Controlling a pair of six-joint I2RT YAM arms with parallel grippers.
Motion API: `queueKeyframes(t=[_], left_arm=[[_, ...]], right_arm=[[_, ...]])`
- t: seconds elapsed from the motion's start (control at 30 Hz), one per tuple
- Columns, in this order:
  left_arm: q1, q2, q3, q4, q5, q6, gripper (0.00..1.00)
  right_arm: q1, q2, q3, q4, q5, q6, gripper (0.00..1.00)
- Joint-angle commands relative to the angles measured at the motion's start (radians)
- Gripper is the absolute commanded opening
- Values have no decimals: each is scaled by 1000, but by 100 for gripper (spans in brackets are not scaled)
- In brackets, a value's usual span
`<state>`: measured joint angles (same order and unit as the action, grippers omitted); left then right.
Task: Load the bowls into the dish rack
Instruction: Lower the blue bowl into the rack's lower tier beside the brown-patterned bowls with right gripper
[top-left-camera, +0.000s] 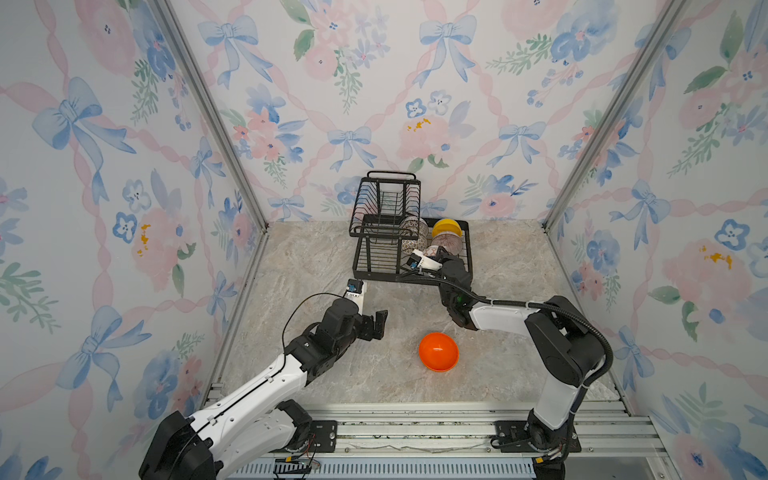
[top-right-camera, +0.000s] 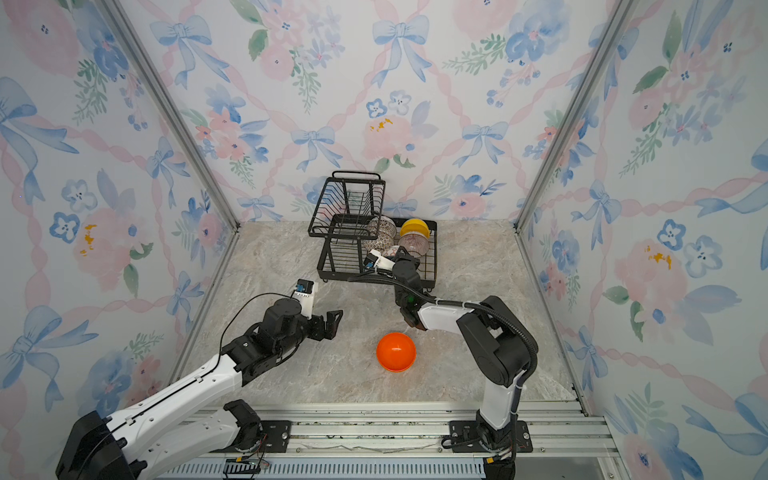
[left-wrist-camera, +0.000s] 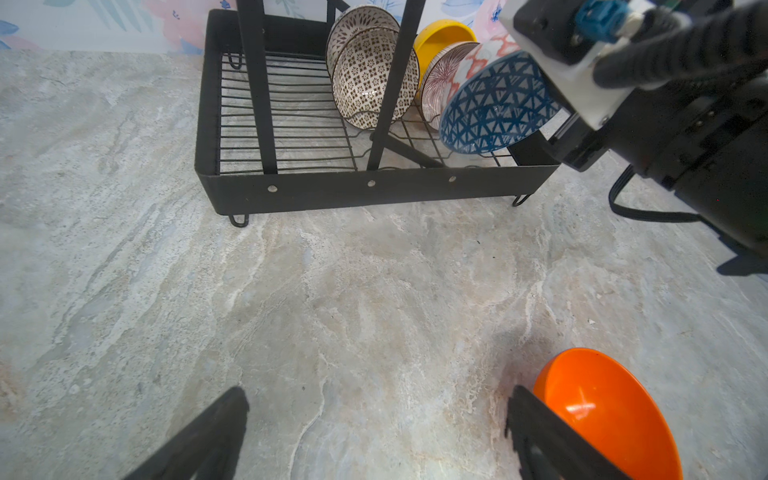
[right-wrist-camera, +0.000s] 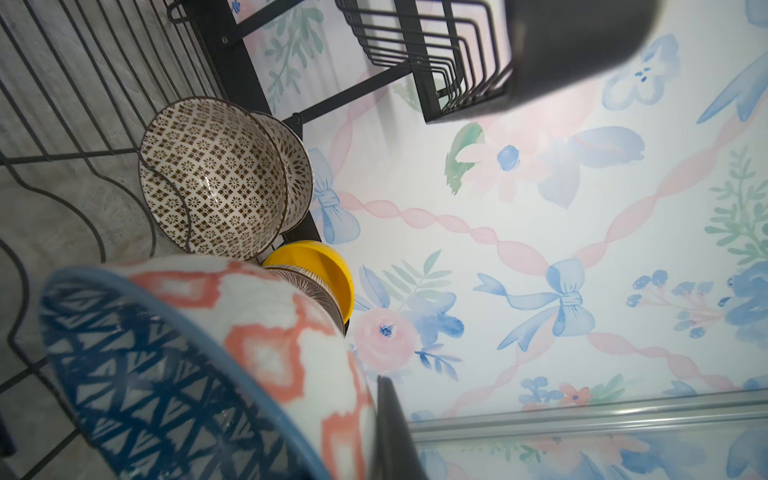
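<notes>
Rack (left-wrist-camera: 374, 187): 4 bowls (left-wrist-camera: 374, 79); 1 orange bowl (top-left-camera: 438, 351) outside. Left pincer (left-wrist-camera: 376, 401) apart, right pincer (left-wrist-camera: 559, 124) clamps blue bowl (left-wrist-camera: 494, 104).

Light is bright, even and diffuse in both top views, falling from above. The tabletop (top-left-camera: 519, 266) carries only soft, pale shadows beneath the right arm (top-left-camera: 498, 318) and beside the orange bowl (top-left-camera: 438, 351). In the left wrist view the orange bowl (left-wrist-camera: 602, 415) shows a small white glare spot. The straight wall rails (top-left-camera: 210, 108) splay outward toward the edges of the top views. In the right wrist view the blue bowl (right-wrist-camera: 137, 374) sits so near the lens that it blurs, as does a dark shape (right-wrist-camera: 582, 45) at the frame edge. The wallpaper (right-wrist-camera: 540, 249) behind stays fairly sharp.
</notes>
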<state>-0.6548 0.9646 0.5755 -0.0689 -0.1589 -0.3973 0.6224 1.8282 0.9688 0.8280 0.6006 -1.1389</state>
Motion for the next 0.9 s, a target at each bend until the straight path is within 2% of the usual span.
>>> queueKeyframes(t=[0.0, 0.87], left_arm=[[9, -11, -10, -1, 9, -4, 98], [15, -26, -15, -18, 8, -3, 98]], right_arm=[[-22, 12, 44, 80, 17, -5, 0], [-65, 155, 244, -56, -32, 82, 0]])
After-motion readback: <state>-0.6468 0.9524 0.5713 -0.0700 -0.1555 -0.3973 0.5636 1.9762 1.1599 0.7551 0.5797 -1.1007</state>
